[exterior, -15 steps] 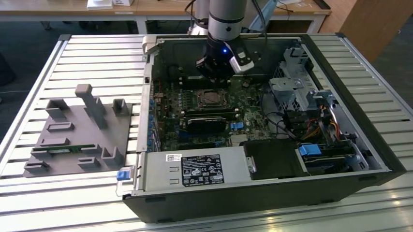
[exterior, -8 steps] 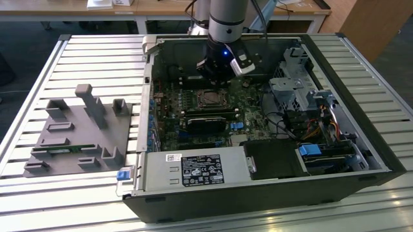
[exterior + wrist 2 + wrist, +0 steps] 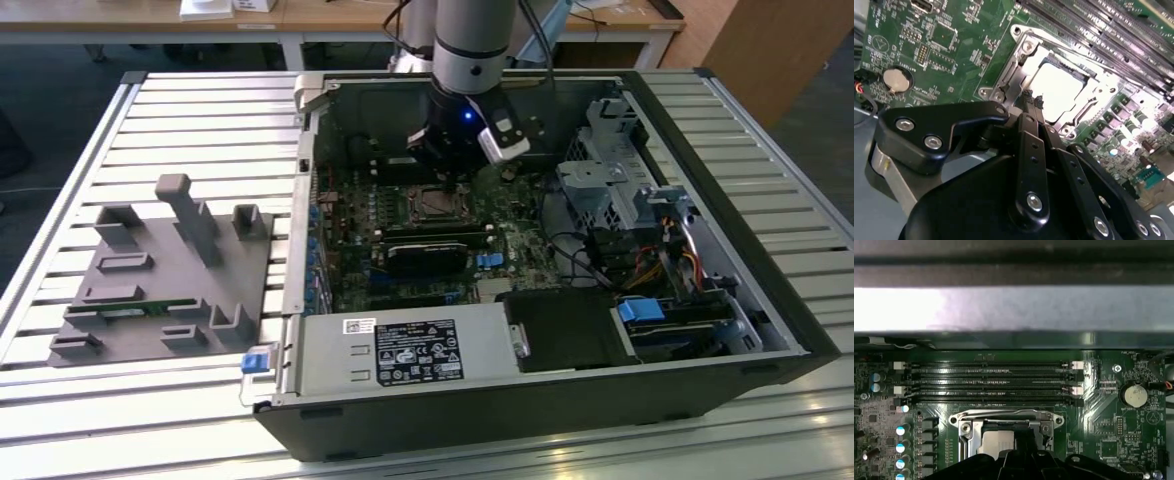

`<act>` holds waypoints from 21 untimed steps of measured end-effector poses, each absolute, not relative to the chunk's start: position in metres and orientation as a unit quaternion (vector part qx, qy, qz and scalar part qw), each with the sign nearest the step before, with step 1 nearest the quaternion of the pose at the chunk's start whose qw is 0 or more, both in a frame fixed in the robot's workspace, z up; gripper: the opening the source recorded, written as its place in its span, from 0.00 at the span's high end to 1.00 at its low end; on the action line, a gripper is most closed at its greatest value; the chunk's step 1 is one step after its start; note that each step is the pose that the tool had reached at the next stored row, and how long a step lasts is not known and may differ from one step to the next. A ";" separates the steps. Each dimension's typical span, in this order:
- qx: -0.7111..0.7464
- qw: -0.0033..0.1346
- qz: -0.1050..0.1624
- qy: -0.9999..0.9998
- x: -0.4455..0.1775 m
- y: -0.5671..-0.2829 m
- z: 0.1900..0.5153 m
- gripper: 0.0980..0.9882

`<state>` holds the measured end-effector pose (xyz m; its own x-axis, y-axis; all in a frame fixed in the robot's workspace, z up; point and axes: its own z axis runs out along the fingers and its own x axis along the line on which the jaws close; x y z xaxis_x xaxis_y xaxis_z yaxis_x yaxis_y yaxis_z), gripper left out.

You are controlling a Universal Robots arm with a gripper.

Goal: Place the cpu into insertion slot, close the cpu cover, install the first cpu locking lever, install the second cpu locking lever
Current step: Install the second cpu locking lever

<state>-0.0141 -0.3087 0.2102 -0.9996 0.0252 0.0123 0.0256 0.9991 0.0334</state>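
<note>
- At the exterior view's left, a grey moulded plastic fixture plate (image 3: 160, 270) lay on the slatted aluminium table (image 3: 80, 130), well apart from the work.
- In the middle of the frame, the open black steel computer case (image 3: 534, 410) showed its green motherboard (image 3: 400, 260).
- In the upper centre, the black two-finger gripper (image 3: 447, 165) hung just above the square black insertion slot (image 3: 435, 206).
- In the second wrist view, the gripper (image 3: 1032, 100) had its slim fingers (image 3: 1027, 107) drawn together at the socket's edge. Whether they pinched a lever could not be told.
- The small square cpu with a silvery metal top (image 3: 1061, 90) sat in the slot. The thin silvery sheet-metal cpu cover (image 3: 1104, 92) appeared to lie flat around it, chip showing through the window.
- A silvery, thin locking lever rod (image 3: 1013, 82) ran along the frame's near side beside the fingertips, so the lever step looked to be the one in hand.
- Doing it well probably meant keeping the tips squarely on the rod, pressing down and sideways in one steady arc until it tucked under its catch, and keeping the cover flat.
- The long black memory slots (image 3: 989, 372) lay just beyond the socket, so a slip that way was the risk.
</note>
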 end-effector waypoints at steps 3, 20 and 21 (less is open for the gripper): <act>-0.013 0.006 -0.018 -1.000 -0.014 -0.309 0.213 0.99; -0.013 0.006 -0.020 -1.000 -0.014 -0.331 0.227 0.99; -0.013 0.006 -0.020 -1.000 -0.014 -0.333 0.227 0.99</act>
<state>-0.0141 -0.3335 0.2271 -0.9996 0.0251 0.0124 0.0256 0.9989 0.0398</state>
